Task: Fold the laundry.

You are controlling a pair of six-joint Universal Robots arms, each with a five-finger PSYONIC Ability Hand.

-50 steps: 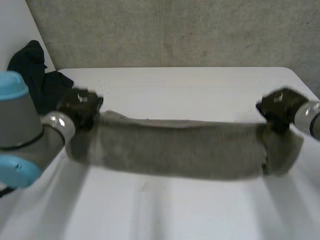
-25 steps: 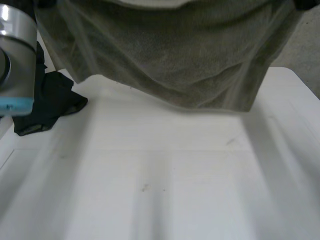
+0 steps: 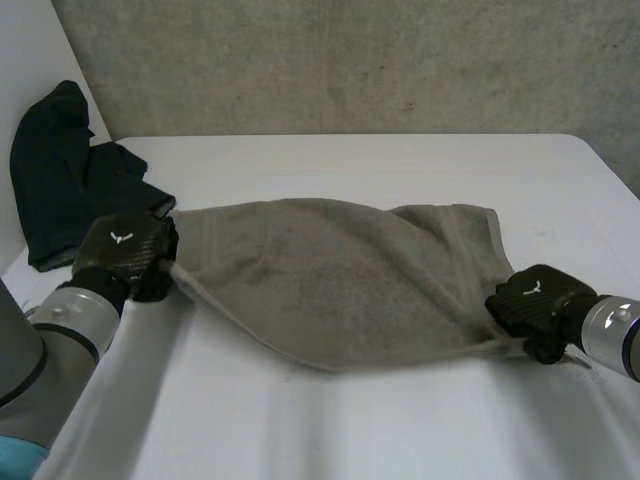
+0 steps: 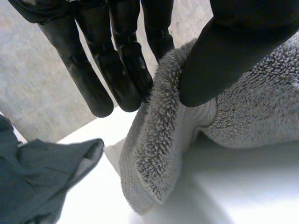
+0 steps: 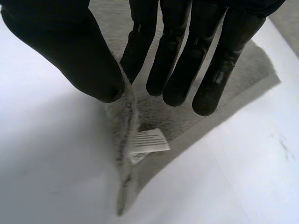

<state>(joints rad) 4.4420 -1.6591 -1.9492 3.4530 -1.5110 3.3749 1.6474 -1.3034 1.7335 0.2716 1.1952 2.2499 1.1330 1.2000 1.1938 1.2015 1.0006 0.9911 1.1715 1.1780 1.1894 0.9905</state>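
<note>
A grey towel (image 3: 340, 280) lies spread on the white table (image 3: 400, 165), sagging to a point at its near edge. My left hand (image 3: 125, 255) pinches its left corner between thumb and fingers; the thick hem (image 4: 159, 140) runs between them in the left wrist view. My right hand (image 3: 535, 305) pinches the towel's near right corner. In the right wrist view the thin edge (image 5: 126, 121) with a white label (image 5: 148, 141) hangs from between the thumb and the fingers (image 5: 182, 60).
A dark garment (image 3: 70, 195) lies heaped at the table's far left edge, just beyond my left hand; it shows beside the towel (image 4: 42, 177) in the left wrist view. A concrete wall stands behind the table.
The towel was held stretched, then swung up high in front of the camera, and has come down spread on the table. Both hands are now nearer the front, the right one lower.
</note>
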